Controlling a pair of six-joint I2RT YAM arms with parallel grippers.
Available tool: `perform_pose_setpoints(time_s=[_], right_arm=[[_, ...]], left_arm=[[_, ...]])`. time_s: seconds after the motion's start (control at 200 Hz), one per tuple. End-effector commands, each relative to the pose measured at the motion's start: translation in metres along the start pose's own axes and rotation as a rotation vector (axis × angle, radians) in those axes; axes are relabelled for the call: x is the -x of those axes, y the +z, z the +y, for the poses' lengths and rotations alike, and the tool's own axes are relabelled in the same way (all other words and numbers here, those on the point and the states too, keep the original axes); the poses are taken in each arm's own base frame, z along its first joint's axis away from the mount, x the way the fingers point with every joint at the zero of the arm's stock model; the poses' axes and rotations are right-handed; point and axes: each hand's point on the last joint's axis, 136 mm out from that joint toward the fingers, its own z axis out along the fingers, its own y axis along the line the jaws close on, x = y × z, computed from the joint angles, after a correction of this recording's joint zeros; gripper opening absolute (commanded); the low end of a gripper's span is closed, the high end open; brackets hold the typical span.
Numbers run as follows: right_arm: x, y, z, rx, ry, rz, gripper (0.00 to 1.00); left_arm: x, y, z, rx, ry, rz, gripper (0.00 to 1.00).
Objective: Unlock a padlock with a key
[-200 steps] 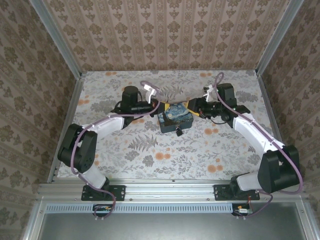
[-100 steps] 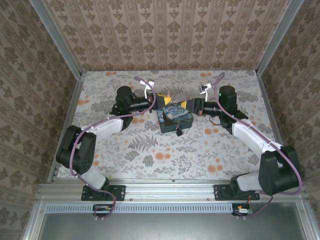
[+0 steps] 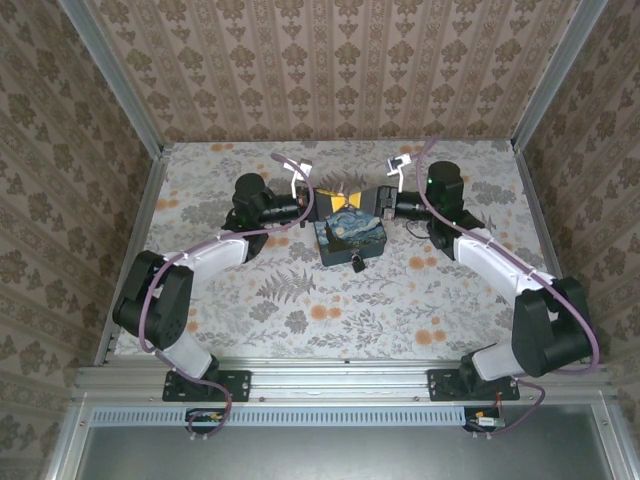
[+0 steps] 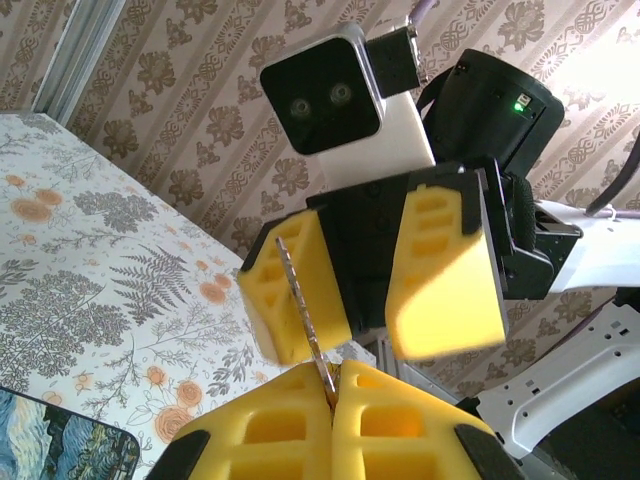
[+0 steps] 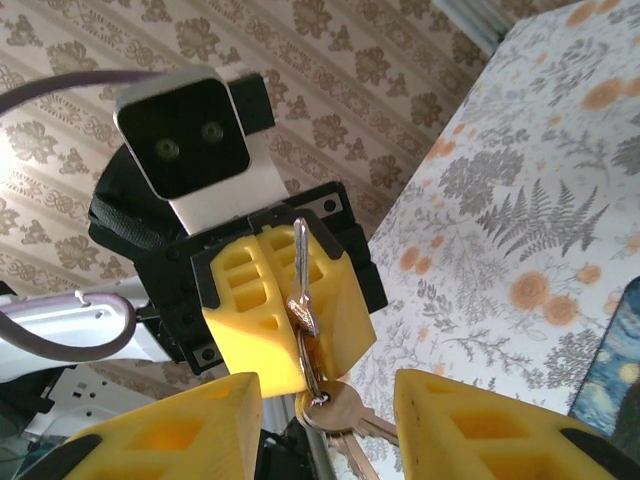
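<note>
Padlock (image 3: 357,264) is sitting on the floral table (image 3: 300,300) in the top view, tucked against the near edge of the blue painted box (image 3: 350,230) and apart from both grippers. Your 2 arms are reaching in from either side. The left gripper (image 3: 322,203) and right gripper (image 3: 372,200) are facing each other nose to nose over the far side of that box.

Left wrist view: your left gripper (image 4: 333,395) is clenching its yellow fingers (image 4: 270,430) tight on the key (image 4: 300,300). The thin blade is poking up out of the seam and leaning a bit left. Straight across, the right gripper (image 4: 370,285) is hanging there with its jaws spread, and the blade is lining up in front of 1 of its fingers (image 4: 290,300). I can't tell if they're touching. A corner of the box (image 4: 50,440) is peeking in at bottom left.

Right wrist view: your right gripper (image 5: 330,392) is sitting released, with its fingers (image 5: 170,430) wide apart at the bottom. The left gripper (image 5: 290,310) opposite is pinching the key (image 5: 299,255) upright. A ring with spare keys (image 5: 340,412) is dangling below it, in the gap between your right fingers. The box edge (image 5: 618,370) is showing at far right.
</note>
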Motion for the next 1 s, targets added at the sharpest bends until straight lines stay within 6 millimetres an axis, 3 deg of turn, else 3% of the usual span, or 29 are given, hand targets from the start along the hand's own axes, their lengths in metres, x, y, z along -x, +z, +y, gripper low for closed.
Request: perform_pose_setpoints(time_s=[0.0, 0.445, 0.72, 0.75, 0.995], right_arm=[[0.003, 0.007, 0.007, 0.034, -0.042, 0.014, 0.36], [-0.010, 0.008, 0.010, 0.043, -0.034, 0.017, 0.27], [-0.013, -0.001, 0.005, 0.015, -0.024, 0.004, 0.23], [-0.009, -0.005, 0.017, 0.026, -0.048, -0.007, 0.23], [0.017, -0.021, 0.021, -0.008, -0.062, -0.098, 0.34]], left_arm=[[0.011, -0.002, -0.020, -0.043, 0.046, -0.022, 0.00], [0.012, -0.003, -0.027, -0.044, 0.042, -0.031, 0.00], [0.015, 0.000, -0.028, -0.048, 0.042, -0.032, 0.00], [0.014, 0.001, -0.029, -0.054, 0.042, -0.027, 0.00], [0.010, 0.006, -0.029, -0.068, 0.036, -0.004, 0.00]])
